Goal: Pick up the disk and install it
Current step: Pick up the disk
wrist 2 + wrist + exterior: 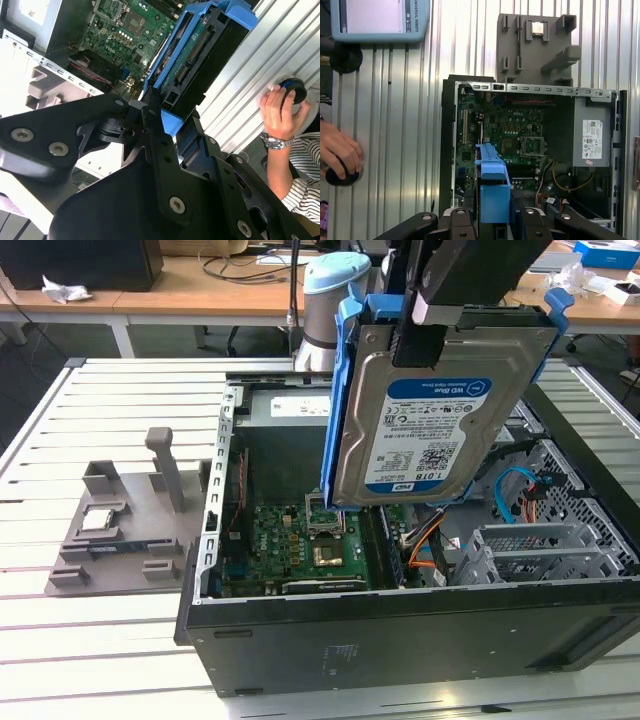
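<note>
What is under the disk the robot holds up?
The green motherboard inside the open computer case. The disk covers the parts right behind it.

Silver, blue-framed disk (440, 410); green motherboard (290, 550)

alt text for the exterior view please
The robot's hand grips a silver hard drive in a blue caddy, held nearly upright above the open computer case and its green motherboard. At the exterior view's left, a grey fixture with a small chip lies on the slatted table.
</note>
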`<state>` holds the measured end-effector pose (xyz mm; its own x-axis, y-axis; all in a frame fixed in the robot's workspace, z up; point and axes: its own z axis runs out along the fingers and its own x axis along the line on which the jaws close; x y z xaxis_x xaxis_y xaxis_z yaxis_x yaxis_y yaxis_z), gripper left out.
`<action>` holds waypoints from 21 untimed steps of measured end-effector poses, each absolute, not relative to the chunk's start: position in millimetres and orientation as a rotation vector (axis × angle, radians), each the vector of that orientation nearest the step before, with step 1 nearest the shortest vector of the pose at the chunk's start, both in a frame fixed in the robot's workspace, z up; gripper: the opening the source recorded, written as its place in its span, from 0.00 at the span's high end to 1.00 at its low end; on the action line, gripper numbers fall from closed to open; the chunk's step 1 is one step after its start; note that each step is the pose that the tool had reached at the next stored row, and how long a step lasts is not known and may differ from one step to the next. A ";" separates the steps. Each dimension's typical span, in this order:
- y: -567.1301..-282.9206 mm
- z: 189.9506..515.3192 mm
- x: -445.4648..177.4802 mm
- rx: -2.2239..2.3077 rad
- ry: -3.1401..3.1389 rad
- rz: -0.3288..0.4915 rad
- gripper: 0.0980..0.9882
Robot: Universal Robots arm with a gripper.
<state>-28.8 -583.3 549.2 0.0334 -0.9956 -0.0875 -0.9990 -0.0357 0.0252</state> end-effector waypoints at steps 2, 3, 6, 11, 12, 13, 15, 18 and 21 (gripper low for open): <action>-583.3 549.1 -27.2 -2.227 2.151 0.125 0.70; -583.3 549.0 -26.5 -2.227 2.151 0.125 0.70; -583.3 548.7 -23.2 -2.227 2.151 0.125 0.70; -583.3 548.4 -17.8 -2.227 2.151 0.125 0.70; -583.3 548.3 -16.9 -2.227 2.151 0.125 0.70; -583.3 548.1 -15.6 -2.227 2.151 0.125 0.70; -583.3 548.0 -13.7 -2.227 2.151 0.125 0.70; -583.3 547.5 -10.5 -2.227 2.151 0.125 0.70; -583.3 546.6 -7.3 -2.227 2.151 0.125 0.70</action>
<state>-7.3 -583.3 546.6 0.0334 -0.9956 -0.0876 -0.9990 -0.0357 0.0252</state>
